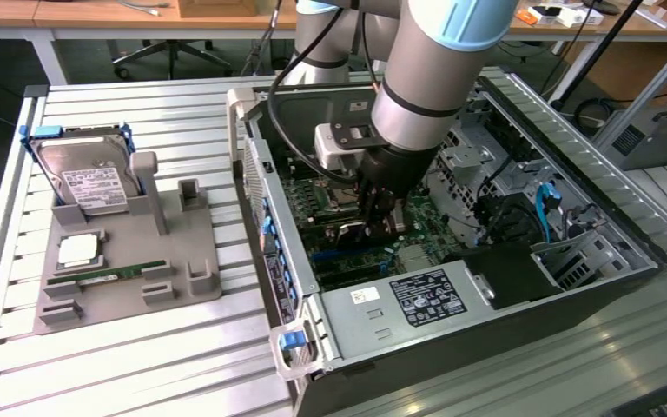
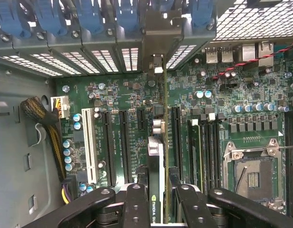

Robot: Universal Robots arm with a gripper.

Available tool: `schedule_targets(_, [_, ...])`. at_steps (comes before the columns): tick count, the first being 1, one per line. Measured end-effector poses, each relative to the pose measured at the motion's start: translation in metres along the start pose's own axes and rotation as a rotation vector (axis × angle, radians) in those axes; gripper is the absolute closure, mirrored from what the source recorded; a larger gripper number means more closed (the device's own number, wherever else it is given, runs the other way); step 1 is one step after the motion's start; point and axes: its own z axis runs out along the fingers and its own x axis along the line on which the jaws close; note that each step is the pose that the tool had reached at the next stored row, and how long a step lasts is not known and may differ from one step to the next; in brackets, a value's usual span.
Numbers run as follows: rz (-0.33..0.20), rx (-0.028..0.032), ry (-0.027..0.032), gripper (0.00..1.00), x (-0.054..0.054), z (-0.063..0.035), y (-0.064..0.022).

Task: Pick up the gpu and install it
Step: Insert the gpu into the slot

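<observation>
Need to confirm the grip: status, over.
Gripper shut on graphics card. Card edge-on over motherboard slots. Nothing blocking seen.

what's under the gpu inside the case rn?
The gpu, edge-on in the gripper, sits over the motherboard between black expansion slots. What lies directly beneath is covered by the card, so seating cannot be judged.

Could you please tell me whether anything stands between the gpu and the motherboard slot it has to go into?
Nothing visible does. The pincer holds the gpu edge-on over the motherboard, and the black slots on either side of it are empty. The slot directly under the card is hidden by the card itself.
</observation>
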Motion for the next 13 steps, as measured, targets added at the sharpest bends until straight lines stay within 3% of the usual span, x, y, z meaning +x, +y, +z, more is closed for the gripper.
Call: schedule_targets(13, [0.008,0.0002,0.0003,0.73,0.0001,0.0029,-0.0012])
